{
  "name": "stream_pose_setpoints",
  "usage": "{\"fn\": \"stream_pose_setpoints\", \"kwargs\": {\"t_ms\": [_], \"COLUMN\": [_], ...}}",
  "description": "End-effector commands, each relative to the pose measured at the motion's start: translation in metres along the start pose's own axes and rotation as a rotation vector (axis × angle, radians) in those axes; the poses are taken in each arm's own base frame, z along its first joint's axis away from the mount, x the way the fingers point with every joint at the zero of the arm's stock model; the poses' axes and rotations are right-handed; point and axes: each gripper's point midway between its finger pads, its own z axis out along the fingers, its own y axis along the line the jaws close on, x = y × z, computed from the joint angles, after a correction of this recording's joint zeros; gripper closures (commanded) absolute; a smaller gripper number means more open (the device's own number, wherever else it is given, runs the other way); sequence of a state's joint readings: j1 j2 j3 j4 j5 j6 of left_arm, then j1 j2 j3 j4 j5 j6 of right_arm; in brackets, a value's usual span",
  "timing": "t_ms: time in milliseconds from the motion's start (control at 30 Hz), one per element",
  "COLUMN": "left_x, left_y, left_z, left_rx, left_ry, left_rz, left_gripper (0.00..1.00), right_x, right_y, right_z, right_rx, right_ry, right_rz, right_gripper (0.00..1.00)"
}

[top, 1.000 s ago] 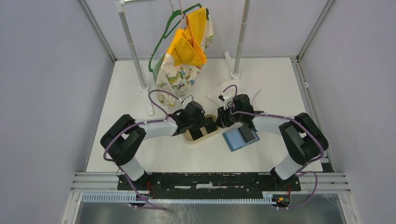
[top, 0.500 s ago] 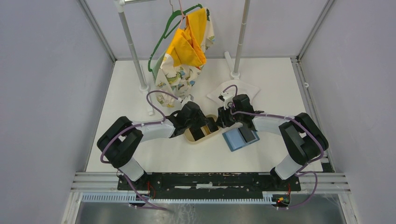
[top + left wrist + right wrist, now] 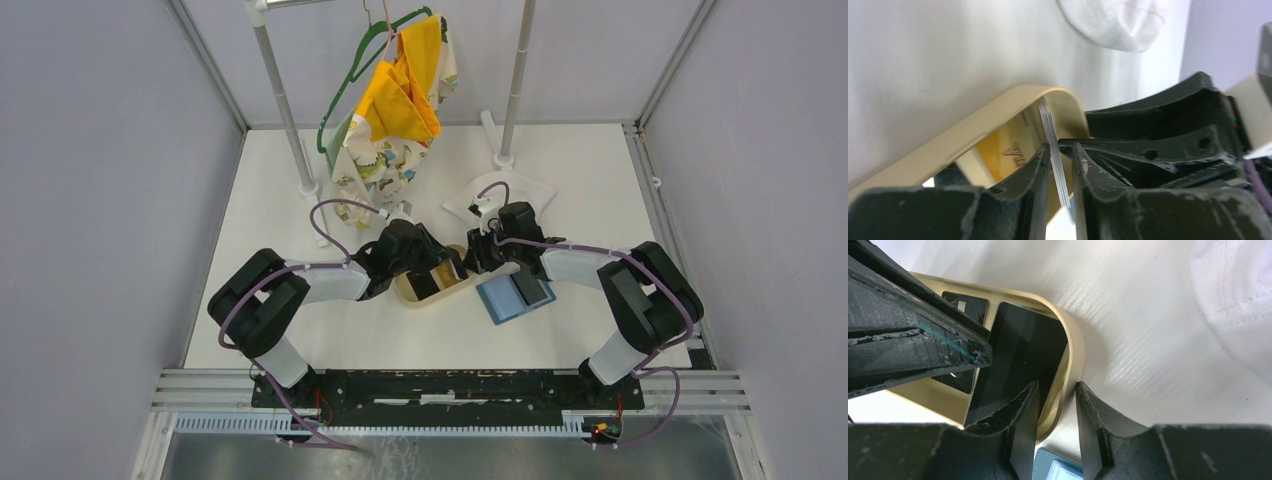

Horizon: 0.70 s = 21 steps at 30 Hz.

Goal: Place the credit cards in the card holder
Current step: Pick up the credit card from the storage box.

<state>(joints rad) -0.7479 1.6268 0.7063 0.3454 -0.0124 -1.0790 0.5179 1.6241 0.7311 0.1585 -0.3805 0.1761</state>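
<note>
Left gripper (image 3: 1060,149) sits low in a tan oval tray (image 3: 1071,352), jaws narrow around a black credit card (image 3: 1049,131) standing on edge; firm grip unclear. Right gripper (image 3: 1058,386) straddles the tray's end wall, narrow, clamping unclear. Blue card holder (image 3: 498,300) lies just beside the tray.

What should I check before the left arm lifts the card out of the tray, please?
1. Credit card stands between the fingers of the left gripper: ok.
2. Firm grip on it: cannot tell.
3. Right gripper straddles tan tray wall: ok.
4. Other card lies flat in tray: ok.
5. Card holder pocket open: cannot tell.
</note>
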Motion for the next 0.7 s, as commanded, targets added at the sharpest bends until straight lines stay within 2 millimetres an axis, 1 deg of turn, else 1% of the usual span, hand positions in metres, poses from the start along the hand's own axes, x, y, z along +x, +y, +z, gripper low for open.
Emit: {"fn": "stream_pose_setpoints", "kwargs": {"t_ms": [0, 167, 300, 433, 533, 667], "left_x": [0.004, 0.008, 0.013, 0.015, 0.013, 0.012], "left_y": [-0.036, -0.029, -0.017, -0.005, -0.003, -0.002], "left_z": [0.002, 0.008, 0.015, 0.017, 0.016, 0.015], "left_rx": [0.173, 0.159, 0.103, 0.046, 0.029, 0.005], "left_ry": [0.026, 0.042, 0.063, 0.067, 0.063, 0.063], "left_rz": [-0.065, -0.070, -0.072, -0.063, -0.048, -0.019], "left_gripper": [0.72, 0.71, 0.69, 0.60, 0.52, 0.46], "right_x": [-0.023, -0.023, -0.024, -0.024, -0.023, -0.023], "right_y": [0.021, 0.021, 0.021, 0.020, 0.020, 0.023], "right_z": [0.002, 0.002, 0.001, 0.001, 0.002, 0.003], "right_rx": [-0.083, -0.083, -0.083, -0.082, -0.083, -0.101], "right_ry": [-0.050, -0.047, -0.050, -0.051, -0.047, -0.045], "right_rz": [-0.030, -0.029, -0.030, -0.032, -0.033, -0.033], "right_gripper": [0.62, 0.61, 0.62, 0.61, 0.61, 0.60]}}
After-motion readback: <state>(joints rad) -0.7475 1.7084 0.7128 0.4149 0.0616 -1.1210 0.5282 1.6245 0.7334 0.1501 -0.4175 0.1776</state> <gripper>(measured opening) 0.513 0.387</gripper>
